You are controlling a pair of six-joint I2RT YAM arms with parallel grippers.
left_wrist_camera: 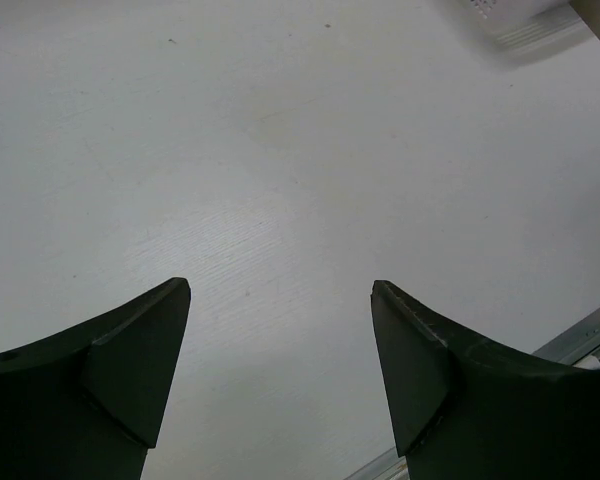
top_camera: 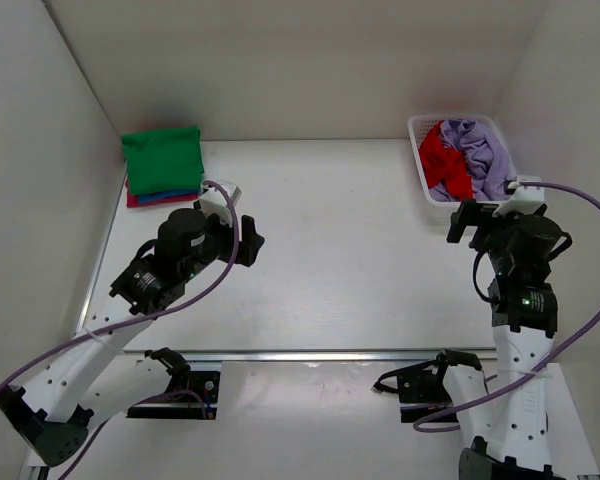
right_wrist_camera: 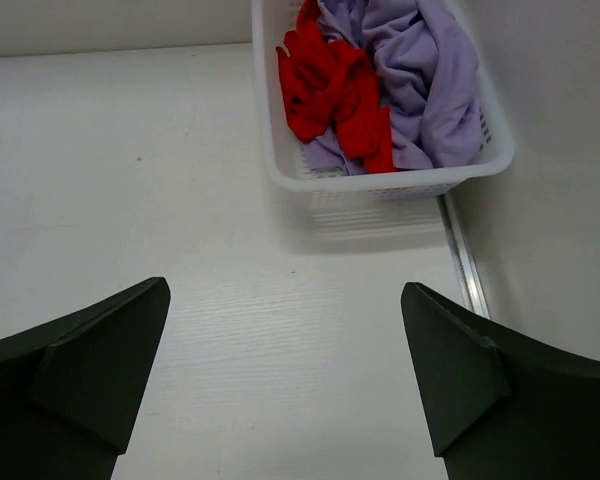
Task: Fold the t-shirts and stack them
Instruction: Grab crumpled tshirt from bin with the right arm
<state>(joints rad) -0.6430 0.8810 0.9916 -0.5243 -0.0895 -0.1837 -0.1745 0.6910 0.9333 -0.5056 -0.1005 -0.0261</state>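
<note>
So it's a white bench [top_camera: 350,260] boxed in by white walls [top_camera: 40,150] on the left, back and right, with a metal rail [top_camera: 330,353] along the near edge. The whole middle is bare, so there's loads of open room between the two arms. The tight spots are the far corners. At about 1 o'clock a white lattice basket [top_camera: 413,135] sits close to the right wall, and at about 10 o'clock a folded stack sits close to the left wall.

The basket has the lavender tee [top_camera: 480,150] and the red tee [top_camera: 442,160] bunched up inside, red on the left, lavender on the right. The stack has the green tee [top_camera: 163,158] on top, with slivers of the blue tee [top_camera: 180,192] and the magenta tee [top_camera: 140,200] poking out at its near edge.

The left hand [top_camera: 248,243] hangs over bare bench at 5 o'clock from the stack, fingers wide apart, holding nothing. The right hand [top_camera: 462,222] is just near-side of the basket, at 6 o'clock from it, also spread wide and empty.

The right wrist camera shows the basket's lattice front wall and a rail strip between the basket and the right wall, which I can't make out from overhead. The left wrist camera gets mostly plain bench. The stack shows only from overhead.
</note>
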